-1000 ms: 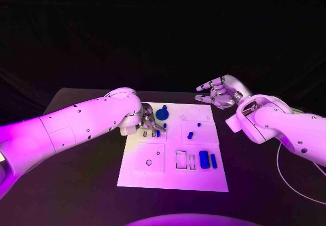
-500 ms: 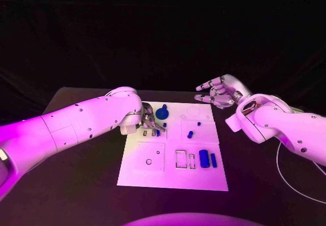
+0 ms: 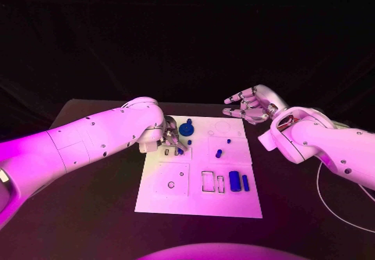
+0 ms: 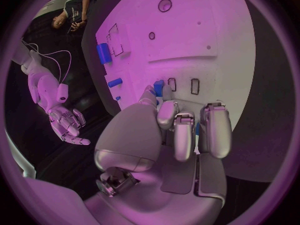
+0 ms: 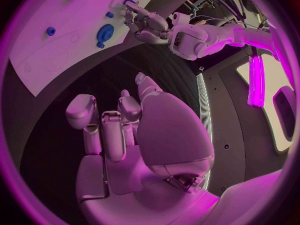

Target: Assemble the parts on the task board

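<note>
On the near half of the task board (image 3: 156, 203), at its 4 o'clock, a large blue cylinder (image 3: 234, 179) lies beside empty slots. Farther on, at 10 o'clock, the left hand (image 3: 170, 138) pinches a small blue part (image 4: 159, 88) over a slot; lower it squarely, I'd judge. Beyond the board's 1 o'clock corner, the right hand (image 3: 251, 105) hovers, fingers loosely spread, empty.

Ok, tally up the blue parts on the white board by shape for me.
Round blue disc: 1
Thick blue cylinder: 1
Slim blue bar: 1
Small blue pegs: 4
Total: 7
</note>
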`<state>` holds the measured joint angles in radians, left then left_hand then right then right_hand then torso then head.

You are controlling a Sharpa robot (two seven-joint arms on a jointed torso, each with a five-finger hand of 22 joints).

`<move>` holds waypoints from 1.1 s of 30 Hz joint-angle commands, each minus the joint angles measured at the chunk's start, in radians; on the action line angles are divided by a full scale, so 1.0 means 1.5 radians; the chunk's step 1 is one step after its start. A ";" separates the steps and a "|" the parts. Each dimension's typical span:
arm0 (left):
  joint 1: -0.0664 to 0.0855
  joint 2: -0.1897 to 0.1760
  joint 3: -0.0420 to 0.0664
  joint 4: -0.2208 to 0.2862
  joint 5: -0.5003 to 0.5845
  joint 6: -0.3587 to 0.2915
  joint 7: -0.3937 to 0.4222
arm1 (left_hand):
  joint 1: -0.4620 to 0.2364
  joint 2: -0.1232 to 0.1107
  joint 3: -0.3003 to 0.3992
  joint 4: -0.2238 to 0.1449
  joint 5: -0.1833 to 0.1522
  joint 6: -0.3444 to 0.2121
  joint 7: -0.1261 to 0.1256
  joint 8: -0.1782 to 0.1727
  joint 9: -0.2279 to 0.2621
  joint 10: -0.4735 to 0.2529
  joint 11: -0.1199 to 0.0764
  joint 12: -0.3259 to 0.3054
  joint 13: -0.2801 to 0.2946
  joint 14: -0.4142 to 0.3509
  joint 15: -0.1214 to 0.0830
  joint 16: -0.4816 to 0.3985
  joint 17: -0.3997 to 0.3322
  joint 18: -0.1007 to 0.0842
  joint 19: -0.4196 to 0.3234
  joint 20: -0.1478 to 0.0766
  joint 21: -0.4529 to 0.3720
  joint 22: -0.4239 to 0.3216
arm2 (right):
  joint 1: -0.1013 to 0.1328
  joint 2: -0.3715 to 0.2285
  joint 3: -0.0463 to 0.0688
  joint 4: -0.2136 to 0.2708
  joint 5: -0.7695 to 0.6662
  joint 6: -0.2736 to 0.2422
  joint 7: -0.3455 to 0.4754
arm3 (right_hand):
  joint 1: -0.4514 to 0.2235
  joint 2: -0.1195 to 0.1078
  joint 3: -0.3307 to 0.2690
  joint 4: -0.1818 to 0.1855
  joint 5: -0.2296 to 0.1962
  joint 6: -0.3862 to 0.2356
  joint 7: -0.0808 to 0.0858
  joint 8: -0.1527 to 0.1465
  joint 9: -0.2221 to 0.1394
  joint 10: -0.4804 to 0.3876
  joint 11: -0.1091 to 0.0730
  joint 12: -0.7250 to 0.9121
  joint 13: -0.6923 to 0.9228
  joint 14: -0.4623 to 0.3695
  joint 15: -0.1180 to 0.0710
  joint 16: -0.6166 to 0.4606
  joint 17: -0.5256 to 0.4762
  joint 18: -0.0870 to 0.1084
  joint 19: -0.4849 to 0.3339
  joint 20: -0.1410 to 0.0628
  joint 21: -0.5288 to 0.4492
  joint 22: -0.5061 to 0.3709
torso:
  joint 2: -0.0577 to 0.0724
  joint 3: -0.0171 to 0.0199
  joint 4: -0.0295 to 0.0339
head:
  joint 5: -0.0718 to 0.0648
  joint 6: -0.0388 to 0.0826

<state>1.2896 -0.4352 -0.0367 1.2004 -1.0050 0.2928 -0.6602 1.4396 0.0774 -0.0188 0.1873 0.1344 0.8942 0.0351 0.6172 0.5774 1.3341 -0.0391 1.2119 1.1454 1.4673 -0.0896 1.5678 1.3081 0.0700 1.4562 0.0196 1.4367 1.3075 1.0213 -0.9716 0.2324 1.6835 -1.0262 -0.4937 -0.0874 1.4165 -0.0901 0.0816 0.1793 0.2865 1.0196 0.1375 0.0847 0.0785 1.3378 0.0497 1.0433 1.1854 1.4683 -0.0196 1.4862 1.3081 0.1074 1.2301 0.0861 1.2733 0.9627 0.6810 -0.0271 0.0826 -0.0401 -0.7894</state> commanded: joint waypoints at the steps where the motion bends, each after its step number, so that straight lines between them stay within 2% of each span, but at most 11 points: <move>1: -0.003 0.000 -0.002 0.000 0.012 0.003 0.001 | 0.039 0.002 0.085 -0.020 0.006 -0.001 0.004 -0.006 0.004 -0.005 0.005 -0.007 -0.001 0.069 0.001 0.002 0.175 -0.013 -0.002 0.001 0.002 0.024 | -0.001 0.002 0.000 -0.001 -0.002 0.012 -0.001 | -0.004 0.002 0.000 0.003 0.000 0.003 -0.001 0.003 0.001 -0.001 -0.002 -0.004 -0.001 0.045 -0.003 -0.002 0.069 0.009 -0.005 0.000 -0.003 -0.001 | 0.000 0.0002 0.0001 | 0.001 -0.002; 2: -0.003 -0.001 -0.002 0.000 0.013 0.001 0.001 | 0.036 -0.004 0.101 -0.018 0.006 -0.001 0.005 -0.007 0.005 -0.005 0.006 -0.007 -0.001 0.069 0.002 0.002 0.175 -0.012 -0.002 0.002 0.002 0.025 | -0.001 0.002 0.000 -0.001 -0.002 0.012 -0.001 | -0.004 0.002 0.000 0.003 0.000 0.003 -0.001 0.003 0.001 -0.001 -0.002 -0.004 -0.001 0.045 -0.003 -0.002 0.069 0.009 -0.005 0.000 -0.003 -0.001 | 0.000 0.0002 0.0001 | 0.001 -0.002; 3: -0.003 -0.002 -0.002 0.001 0.015 -0.002 0.001 | 0.029 -0.020 0.132 -0.013 0.006 0.000 0.006 -0.008 0.008 -0.004 0.004 -0.009 -0.001 0.069 0.002 0.002 0.175 -0.013 -0.002 0.003 0.002 0.025 | -0.001 0.003 0.000 -0.002 -0.002 0.013 -0.001 | -0.003 0.002 0.001 0.002 0.000 0.003 -0.001 0.003 0.001 -0.002 -0.002 -0.004 -0.001 0.045 -0.003 -0.002 0.069 0.009 -0.005 0.000 -0.003 -0.001 | 0.000 0.0001 -0.0003 | 0.002 -0.002; 4: -0.003 -0.003 -0.002 0.002 0.016 -0.005 0.001 | 0.026 -0.028 0.147 -0.012 0.006 0.000 0.007 -0.008 0.010 -0.004 0.003 -0.009 -0.002 0.069 0.002 0.002 0.175 -0.013 -0.002 0.005 0.003 0.026 | -0.002 0.003 0.000 -0.002 -0.002 0.013 -0.001 | -0.003 0.002 0.001 0.002 0.000 0.003 -0.001 0.003 0.001 -0.002 -0.002 -0.004 -0.001 0.045 -0.003 -0.002 0.069 0.009 -0.005 0.000 -0.003 -0.001 | 0.000 0.0004 -0.0002 | 0.002 -0.002; 6: -0.003 -0.006 -0.001 0.006 0.019 -0.010 0.002 | -0.016 -0.083 0.263 0.006 0.002 0.004 0.011 -0.008 0.024 0.000 0.005 -0.010 -0.001 0.069 0.008 0.002 0.175 -0.012 -0.003 0.003 0.002 0.028 | -0.002 0.004 0.000 -0.003 -0.002 0.014 -0.001 | -0.003 0.002 0.001 0.002 0.000 0.003 -0.001 0.003 0.001 -0.002 -0.002 -0.004 -0.001 0.045 -0.003 -0.002 0.069 0.009 -0.005 0.000 -0.003 -0.001 | 0.000 0.0005 0.0001 | 0.002 -0.003; 7: -0.003 -0.009 -0.001 0.008 0.021 -0.013 0.002 | -0.016 -0.083 0.263 0.006 0.002 0.004 0.011 -0.008 0.024 0.000 0.005 -0.010 -0.001 0.069 0.008 0.002 0.175 -0.012 -0.003 0.003 0.002 0.028 | -0.002 0.004 0.000 -0.003 -0.002 0.015 -0.001 | -0.003 0.002 0.001 0.002 0.000 0.003 -0.001 0.003 0.001 -0.002 -0.002 -0.004 -0.001 0.045 -0.003 -0.002 0.069 0.009 -0.005 0.000 -0.003 -0.001 | 0.000 0.0007 0.0004 | 0.001 -0.003; 9: -0.003 -0.014 0.000 0.014 0.024 -0.021 0.002 | -0.038 -0.108 0.338 -0.005 0.002 0.005 0.004 -0.002 0.037 0.003 0.006 -0.010 -0.001 0.069 0.006 0.002 0.175 -0.012 -0.003 0.005 0.002 0.029 | -0.003 0.004 0.000 -0.004 -0.002 0.015 -0.001 | -0.003 0.002 0.001 0.002 0.000 0.003 -0.001 0.003 0.001 -0.002 -0.002 -0.004 -0.001 0.045 -0.003 -0.002 0.069 0.009 -0.005 0.000 -0.003 -0.001 | 0.000 0.0009 0.0002 | 0.002 -0.003; 11: -0.003 -0.021 0.001 0.021 0.026 -0.030 0.002 | -0.061 -0.123 0.375 -0.013 0.000 0.004 0.007 0.001 0.046 0.004 0.006 -0.010 0.000 0.069 0.005 0.002 0.175 -0.013 -0.002 0.006 0.002 0.031 | -0.003 0.005 0.000 -0.005 -0.002 0.016 -0.001 | -0.004 0.002 0.001 0.003 0.000 0.003 -0.001 0.003 0.001 -0.002 -0.002 -0.004 -0.001 0.045 -0.003 -0.003 0.069 0.009 -0.005 -0.001 -0.004 -0.002 | 0.000 0.0011 0.0006 | 0.004 -0.003; 18: -0.003 -0.047 0.003 0.051 0.016 -0.079 0.008 | -0.080 -0.135 0.412 -0.030 -0.001 0.005 0.005 0.005 0.057 0.009 0.007 -0.006 0.004 0.069 0.003 0.002 0.175 -0.014 0.001 0.006 0.004 0.036 | -0.006 0.006 -0.001 -0.008 -0.002 0.016 0.000 | -0.004 0.002 0.000 0.003 0.000 0.003 -0.001 0.003 0.001 -0.002 -0.002 -0.005 -0.002 0.045 -0.003 -0.003 0.068 0.010 -0.006 -0.001 -0.004 -0.003 | -0.001 0.0008 0.0028 | 0.004 -0.003; 23: -0.005 -0.058 0.002 0.065 -0.005 -0.102 0.012 | -0.084 -0.138 0.420 -0.035 -0.001 0.005 0.005 0.005 0.060 0.010 0.007 -0.005 0.006 0.069 0.003 0.002 0.175 -0.014 0.003 0.005 0.006 0.040 | -0.008 0.006 -0.001 -0.009 -0.002 0.017 0.001 | -0.006 0.002 0.000 0.004 0.000 0.003 -0.001 0.003 0.001 -0.002 -0.002 -0.005 -0.002 0.045 -0.003 -0.003 0.068 0.010 -0.006 -0.001 -0.005 -0.003 | 0.000 0.0009 0.0019 | 0.006 -0.004; 33: -0.017 -0.060 0.001 0.074 -0.070 -0.124 0.020 | -0.087 -0.141 0.426 -0.039 -0.002 0.005 0.004 0.006 0.062 0.011 0.006 -0.005 0.006 0.069 0.003 0.002 0.175 -0.015 0.004 0.005 0.007 0.042 | -0.011 0.006 -0.001 -0.009 -0.002 0.019 0.003 | -0.007 0.003 0.000 0.005 0.000 0.003 -0.001 0.003 0.001 -0.002 -0.002 -0.006 -0.003 0.045 -0.003 -0.003 0.068 0.010 -0.006 -0.001 -0.005 -0.003 | 0.001 0.0003 0.0007 | 0.009 -0.005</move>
<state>1.2667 -0.5281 -0.0349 1.3085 -1.0461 0.1400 -0.6495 1.3147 -0.1375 0.4737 0.2714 0.1297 0.9026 0.0492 0.6223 0.6685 1.3438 -0.0304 1.2006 1.1533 1.4639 -0.0859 1.5678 1.3077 0.0546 1.4560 0.0271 1.4444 1.3074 1.0054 -0.9640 0.2311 1.6697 -1.0261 -0.4798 -0.0885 1.4165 -0.0901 0.0816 0.1793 0.2865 1.0196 0.1375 0.0847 0.0791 1.3382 0.0502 1.0393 1.1824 1.4683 -0.0196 1.4862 1.3077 0.1074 1.2301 0.0862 1.2694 0.9589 0.6806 -0.0260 0.0850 -0.0284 -0.7963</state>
